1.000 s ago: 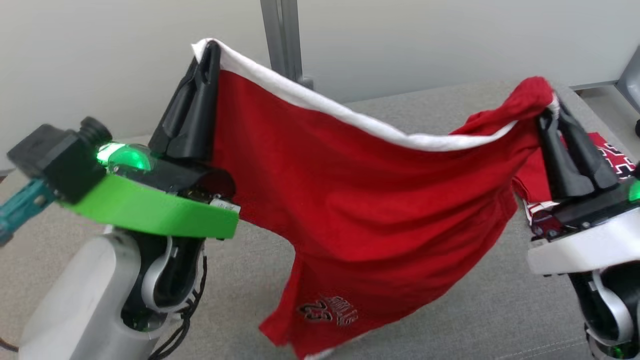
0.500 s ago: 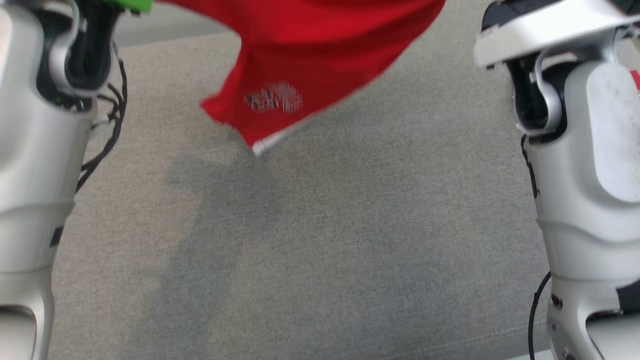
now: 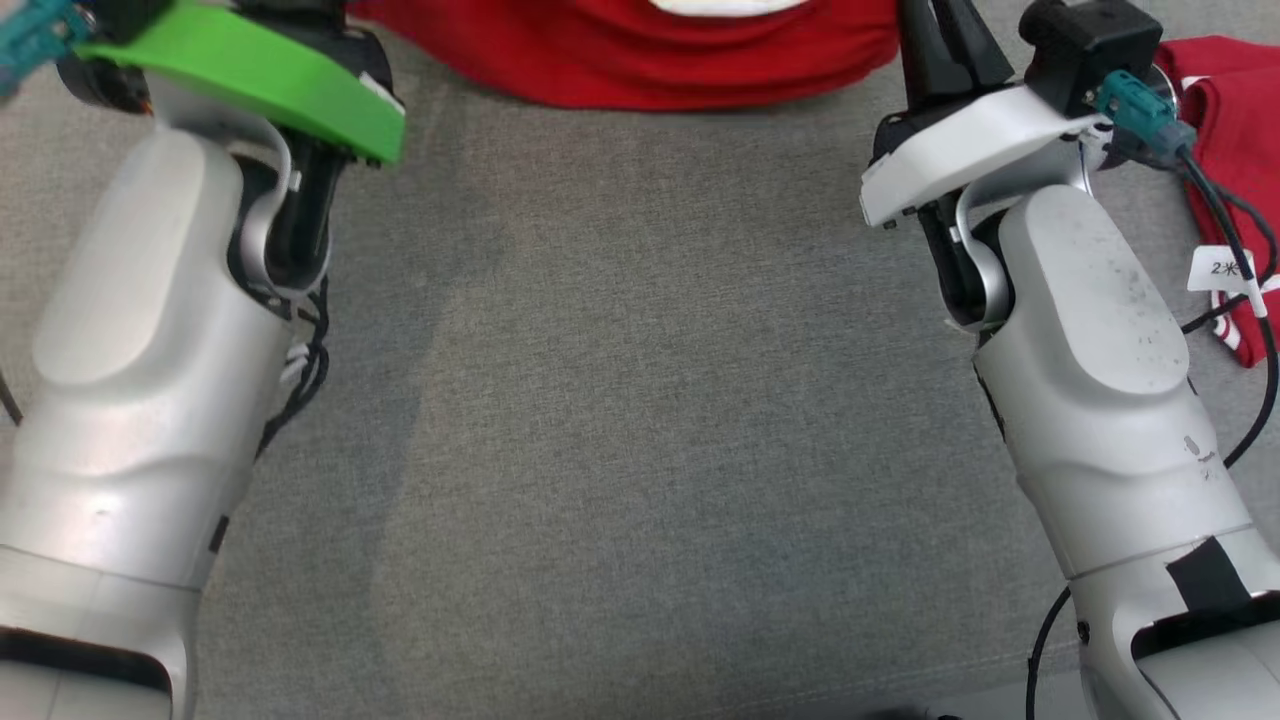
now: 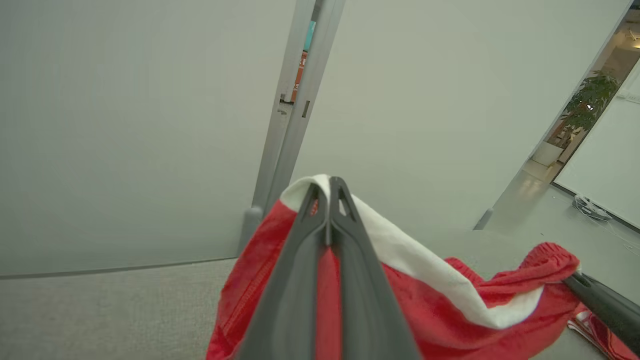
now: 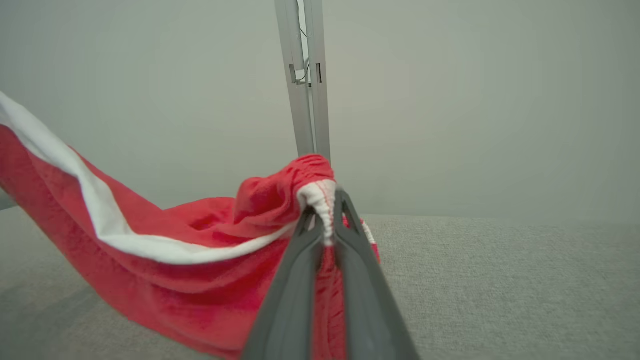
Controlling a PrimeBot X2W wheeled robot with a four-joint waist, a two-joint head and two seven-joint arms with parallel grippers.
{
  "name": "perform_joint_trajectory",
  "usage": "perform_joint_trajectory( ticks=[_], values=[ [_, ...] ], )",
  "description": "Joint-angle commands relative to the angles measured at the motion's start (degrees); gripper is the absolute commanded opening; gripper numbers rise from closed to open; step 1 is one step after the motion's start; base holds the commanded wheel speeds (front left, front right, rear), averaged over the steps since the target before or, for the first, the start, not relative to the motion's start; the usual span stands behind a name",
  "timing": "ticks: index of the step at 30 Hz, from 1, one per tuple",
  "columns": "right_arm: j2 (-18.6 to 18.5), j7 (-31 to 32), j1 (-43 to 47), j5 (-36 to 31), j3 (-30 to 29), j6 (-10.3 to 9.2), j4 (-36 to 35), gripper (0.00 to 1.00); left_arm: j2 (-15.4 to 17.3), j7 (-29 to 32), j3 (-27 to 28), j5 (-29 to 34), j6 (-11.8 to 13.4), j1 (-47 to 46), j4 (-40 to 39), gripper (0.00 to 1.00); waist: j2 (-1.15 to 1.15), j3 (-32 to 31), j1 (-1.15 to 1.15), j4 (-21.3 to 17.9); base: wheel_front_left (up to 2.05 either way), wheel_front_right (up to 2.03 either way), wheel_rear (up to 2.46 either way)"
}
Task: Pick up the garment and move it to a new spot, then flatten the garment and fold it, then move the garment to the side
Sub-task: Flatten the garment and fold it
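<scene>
Where the garment (image 5: 175, 295) hangs: red with a white band, slung sagging between both grippers over the grey table (image 3: 640, 450).
Left gripper (image 4: 330, 187): clamped on a white-edged corner.
Right gripper (image 5: 327, 200): clamped on the bunched other end.
Nearby: second red cloth (image 3: 1230, 110), right of the right arm.

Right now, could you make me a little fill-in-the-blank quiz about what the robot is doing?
The garment hanging between the arms is mostly ____ with a white band.
The left gripper and right gripper are both ____ on it.
Another red cloth lies on the robot's ____ side.
Missing: red; shut; right.
</scene>
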Motion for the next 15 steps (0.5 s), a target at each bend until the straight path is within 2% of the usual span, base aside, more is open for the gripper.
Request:
perform_joint_trajectory(
  ticks=[1, 6, 15],
  values=[
    [-0.2, -0.5, 1.0, -0.9, -0.4, -0.06, -1.2, 0.0, -0.4, -0.6, -0.2, 0.3, -0.4, 1.9, -0.6, 0.0, 0.0, 1.3, -0.01, 1.1, 0.0, 0.0, 0.0],
    [-0.2, -0.4, 6.7, -1.8, -1.4, -0.06, -5.9, 0.0, -0.7, -1.5, 2.1, 1.4, 0.0, 8.7, -4.8, 0.0, 0.0, -0.5, -0.01, 1.0, 0.0, 0.0, 0.0],
    [-0.2, -0.4, 21.2, 0.4, -2.4, -0.06, -18.0, 0.0, -2.7, -1.5, 10.2, 7.5, -0.2, 26.5, -21.6, 0.0, 0.0, -8.2, -0.01, 1.5, 0.0, 0.0, 0.0]
  ],
)
